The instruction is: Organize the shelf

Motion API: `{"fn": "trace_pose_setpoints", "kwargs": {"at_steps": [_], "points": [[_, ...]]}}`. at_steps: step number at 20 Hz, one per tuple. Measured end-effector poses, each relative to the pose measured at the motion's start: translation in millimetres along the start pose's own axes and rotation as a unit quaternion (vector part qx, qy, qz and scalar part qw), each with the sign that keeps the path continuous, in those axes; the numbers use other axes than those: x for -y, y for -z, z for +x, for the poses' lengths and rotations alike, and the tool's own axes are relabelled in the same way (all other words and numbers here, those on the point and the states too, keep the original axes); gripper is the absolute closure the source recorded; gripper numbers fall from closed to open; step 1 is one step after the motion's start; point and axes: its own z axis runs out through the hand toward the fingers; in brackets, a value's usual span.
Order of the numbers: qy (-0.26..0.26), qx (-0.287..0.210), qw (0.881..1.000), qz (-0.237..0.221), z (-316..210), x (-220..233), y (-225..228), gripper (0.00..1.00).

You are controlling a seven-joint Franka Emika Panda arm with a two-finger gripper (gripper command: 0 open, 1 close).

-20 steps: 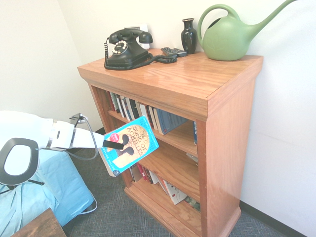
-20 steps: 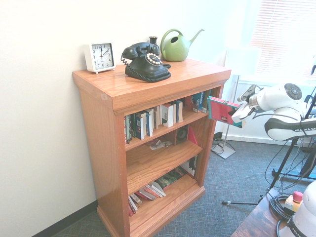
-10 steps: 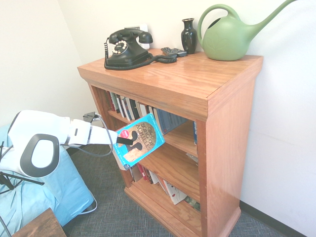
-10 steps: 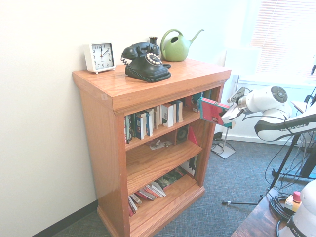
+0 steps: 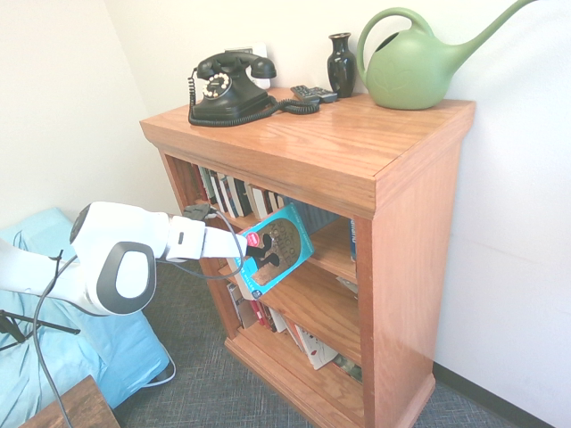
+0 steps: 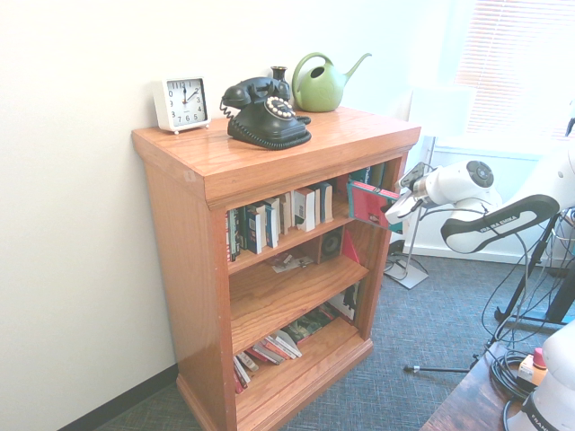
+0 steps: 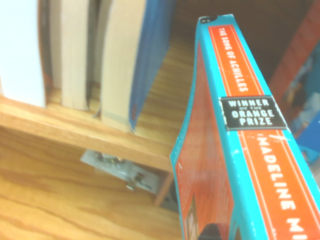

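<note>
one turquoise book (image 5: 278, 245) is clamped in the closed tool (image 5: 252, 257), tilted at the open front of the shelf (image 5: 375, 160), level with its top row of books (image 5: 234, 193).

Two far cameras look down at the shelf (image 5: 357, 169) (image 6: 269, 162) from opposite front corners; the wrist camera looks in close.

The shelf (image 5: 357, 152) is reddish-orange wood with visible grain. The book (image 5: 278, 247) has a turquoise cover with a gold-brown design — its spine (image 7: 250, 125) is orange-red edged in turquoise, lettered white, with a black label. The telephone (image 5: 230, 87) and vase (image 5: 341, 64) are black, the watering can (image 5: 412, 67) green, the clock (image 6: 183, 103) white-framed. Carpet (image 6: 422, 350) — grey-blue.
</note>
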Motion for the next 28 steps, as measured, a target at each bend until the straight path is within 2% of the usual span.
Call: {"fn": "trace_pose_setpoints", "kwargs": {"at_steps": [14,18,23,28], "points": [[-0.059,0.001,0.997,0.044,0,22,-55,1.00],[-0.074,-0.016,0.996,0.051,-3,13,-73,1.00],[-0.076,-0.027,0.995,0.051,-10,10,-90,1.00],[-0.075,-0.031,0.995,0.056,-8,21,-89,1.00]]}}
